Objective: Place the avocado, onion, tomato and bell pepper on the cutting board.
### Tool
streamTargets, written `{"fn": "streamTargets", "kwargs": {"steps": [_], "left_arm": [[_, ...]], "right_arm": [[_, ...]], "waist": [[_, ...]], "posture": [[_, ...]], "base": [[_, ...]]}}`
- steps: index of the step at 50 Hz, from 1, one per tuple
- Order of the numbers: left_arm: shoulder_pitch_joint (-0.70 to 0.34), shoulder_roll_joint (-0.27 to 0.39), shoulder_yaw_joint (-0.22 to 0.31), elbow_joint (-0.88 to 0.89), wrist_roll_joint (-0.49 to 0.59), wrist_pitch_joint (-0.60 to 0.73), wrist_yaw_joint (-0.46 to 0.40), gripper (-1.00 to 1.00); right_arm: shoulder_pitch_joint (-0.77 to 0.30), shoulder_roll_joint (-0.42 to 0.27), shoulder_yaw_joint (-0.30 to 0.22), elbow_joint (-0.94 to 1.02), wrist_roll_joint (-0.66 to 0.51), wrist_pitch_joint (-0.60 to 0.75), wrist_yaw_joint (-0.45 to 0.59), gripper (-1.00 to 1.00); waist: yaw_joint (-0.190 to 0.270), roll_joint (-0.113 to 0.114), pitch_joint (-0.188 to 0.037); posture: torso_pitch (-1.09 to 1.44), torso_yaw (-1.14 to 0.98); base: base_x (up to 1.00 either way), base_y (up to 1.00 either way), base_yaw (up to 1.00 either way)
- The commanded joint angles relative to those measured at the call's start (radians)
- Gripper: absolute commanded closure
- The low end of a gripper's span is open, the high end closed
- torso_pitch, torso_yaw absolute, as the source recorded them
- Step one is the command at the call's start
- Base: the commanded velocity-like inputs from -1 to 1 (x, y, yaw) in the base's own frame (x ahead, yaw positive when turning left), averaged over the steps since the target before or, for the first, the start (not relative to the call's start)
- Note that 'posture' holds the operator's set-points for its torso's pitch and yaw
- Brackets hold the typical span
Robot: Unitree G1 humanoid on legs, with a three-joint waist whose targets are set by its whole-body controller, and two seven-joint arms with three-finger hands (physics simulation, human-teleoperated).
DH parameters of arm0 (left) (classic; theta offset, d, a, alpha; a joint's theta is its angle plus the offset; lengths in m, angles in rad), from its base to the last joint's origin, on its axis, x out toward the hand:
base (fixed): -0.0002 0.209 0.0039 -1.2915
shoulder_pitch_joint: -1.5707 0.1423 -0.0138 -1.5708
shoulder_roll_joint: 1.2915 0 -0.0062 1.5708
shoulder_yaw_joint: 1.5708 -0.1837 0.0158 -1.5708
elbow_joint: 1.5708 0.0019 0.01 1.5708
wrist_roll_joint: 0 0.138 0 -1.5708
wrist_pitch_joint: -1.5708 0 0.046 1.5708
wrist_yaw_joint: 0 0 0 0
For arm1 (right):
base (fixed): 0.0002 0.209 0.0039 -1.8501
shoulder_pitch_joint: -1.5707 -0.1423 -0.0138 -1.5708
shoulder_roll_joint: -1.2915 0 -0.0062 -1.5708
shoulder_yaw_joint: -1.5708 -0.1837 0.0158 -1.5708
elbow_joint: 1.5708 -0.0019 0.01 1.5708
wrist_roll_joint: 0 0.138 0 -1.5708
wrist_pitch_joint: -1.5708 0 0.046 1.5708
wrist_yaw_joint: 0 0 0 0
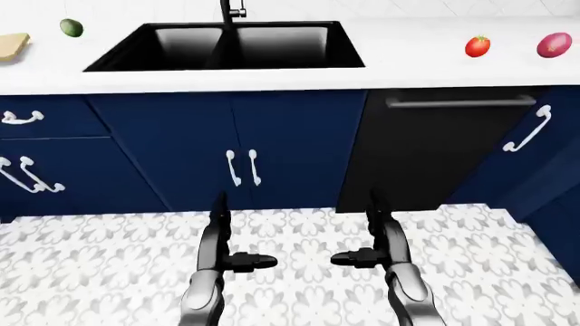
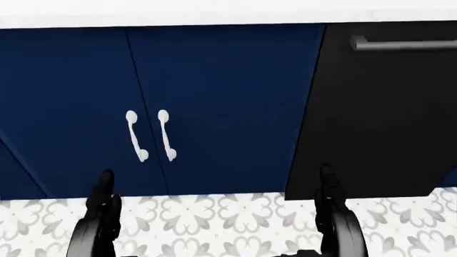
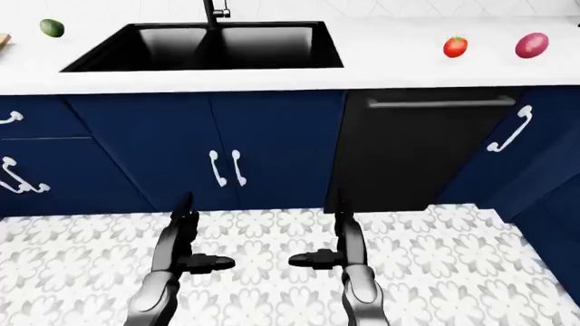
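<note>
both hands low and empty, produce far up on the counter

no brand, label or writing readable anywhere.

left hand (image 1: 220, 246) and right hand (image 1: 385, 243) hang low over the patterned floor (image 1: 299, 238), side by side, fingers spread with the thumbs pointing toward each other, holding nothing.

task items all lie far off on the white counter (image 1: 417, 64), well apart from both hands. avocado (image 1: 71, 28) at far left, just beside the corner of the cutting board (image 1: 13, 45) at the left edge of the left-eye view. tomato (image 1: 478, 46) and onion (image 1: 554, 45) at far right, near each other. bell pepper not seen in any view.

between the two groups: black double sink (image 1: 231, 45) with a dark faucet (image 1: 230, 10). below the counter, navy cabinet doors (image 1: 236, 146) with white handles (image 1: 243, 167), and a black dishwasher front (image 1: 426, 149) with a grey bar handle, right of centre. the cabinet face stands between hands and counter.
</note>
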Motion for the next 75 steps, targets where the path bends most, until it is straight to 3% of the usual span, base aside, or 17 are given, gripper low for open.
{"fn": "streamTargets", "kwargs": {"steps": [1,3,5,8,26,30,32,35,39,40,41,49,54,62,65,67,75], "left_arm": [[-0.026,0.005,-0.01,-0.127,0.0,-0.029,-0.012,-1.0],[-0.034,0.004,-0.007,-0.158,0.004,-0.006,-0.007,-1.0],[-0.033,0.007,0.007,-0.198,-0.006,0.029,-0.001,-1.0],[-0.056,0.006,0.023,-0.231,-0.03,0.078,0.002,-1.0],[-0.479,0.1,0.058,-0.342,0.007,0.4,0.023,-1.0],[-0.513,0.109,0.052,-0.398,0.01,0.452,0.032,-1.0],[-0.517,0.111,0.054,-0.413,0.013,0.456,0.03,-1.0],[-0.542,0.138,0.077,-0.471,0.025,0.497,0.025,-1.0],[-0.585,0.165,0.094,-0.522,0.02,0.546,0.028,-1.0],[-0.58,0.169,0.097,-0.535,0.019,0.552,0.025,-1.0],[-0.577,0.175,0.104,-0.557,0.016,0.566,0.021,-1.0],[-0.594,0.222,0.141,-0.603,0.005,0.62,0.013,-1.0],[-0.569,0.233,0.145,-0.607,0.021,0.599,0.01,-1.0],[-0.573,0.24,0.155,-0.62,0.032,0.606,0.011,-1.0],[-0.578,0.236,0.151,-0.608,0.036,0.597,0.017,-1.0],[-0.573,0.23,0.145,-0.6,0.04,0.586,0.017,-1.0],[-0.575,0.234,0.149,-0.599,0.054,0.592,0.024,-1.0]], "right_arm": [[-0.002,0.004,0.01,-0.234,0.019,0.03,0.001,-1.0],[0.0,0.0,0.019,-0.28,0.017,0.065,0.012,-1.0],[-0.01,0.014,0.015,-0.321,0.036,0.106,0.002,-1.0],[-0.039,0.011,0.031,-0.362,0.024,0.153,-0.006,-1.0],[-0.481,-0.059,-0.064,-0.469,0.092,0.469,-0.107,-1.0],[-0.541,-0.088,-0.075,-0.478,0.124,0.511,-0.137,-1.0],[-0.552,-0.094,-0.075,-0.481,0.135,0.511,-0.148,-1.0],[-0.572,-0.102,-0.077,-0.476,0.148,0.508,-0.163,-1.0],[-0.619,-0.118,-0.086,-0.509,0.176,0.552,-0.185,-1.0],[-0.625,-0.123,-0.087,-0.517,0.18,0.56,-0.189,-1.0],[-0.627,-0.127,-0.089,-0.522,0.185,0.563,-0.191,-1.0],[-0.653,-0.161,-0.102,-0.561,0.209,0.609,-0.2,-1.0],[-0.654,-0.156,-0.095,-0.554,0.204,0.603,-0.215,-1.0],[-0.661,-0.152,-0.093,-0.529,0.199,0.582,-0.211,-1.0],[-0.657,-0.155,-0.093,-0.539,0.196,0.585,-0.209,-1.0],[-0.657,-0.153,-0.093,-0.54,0.193,0.585,-0.217,-1.0],[-0.657,-0.156,-0.091,-0.54,0.193,0.565,-0.201,-1.0]], "waist": [[-0.002,-0.008,-0.001],[0.008,-0.002,-0.064],[0.007,-0.007,-0.023],[0.006,-0.007,-0.074],[0.009,0.004,-0.112],[0.014,0.009,-0.079],[0.014,0.051,-0.064],[0.023,0.052,-0.071],[0.037,-0.038,-0.059],[0.034,-0.091,-0.075],[0.024,-0.064,-0.068],[0.014,0.001,-0.036],[0.003,0.077,-0.051],[0.02,0.048,-0.057],[0.028,0.004,-0.053],[0.029,-0.065,-0.073],[0.009,0.003,-0.039]], "posture": [[0.0,0.0],[0.0,0.0],[0.0,0.0],[0.0,0.0],[0.0,0.0],[0.0,0.0],[0.0,0.0],[0.0,0.0],[0.0,0.0],[0.0,0.0],[0.0,0.0],[0.0,0.0],[0.0,0.0],[0.0,0.0],[0.0,0.0],[0.0,0.0],[0.0,0.0]], "base": [[0.0,0.0,0.0],[0.0,0.0,0.0],[0.0,0.0,0.0],[0.0,0.0,0.0],[0.0,0.0,0.0],[0.12,-0.2,0.0],[0.22,-0.54,0.0],[0.23,-0.46,0.0],[0.24,-0.34,0.0],[0.22,-0.34,0.0],[0.23,-0.34,0.0],[0.24,-0.32,0.0],[0.23,-0.32,0.0],[0.23,-0.31,0.0],[0.23,-0.3,0.0],[0.25,-0.32,0.0],[0.24,-0.35,0.0]]}}
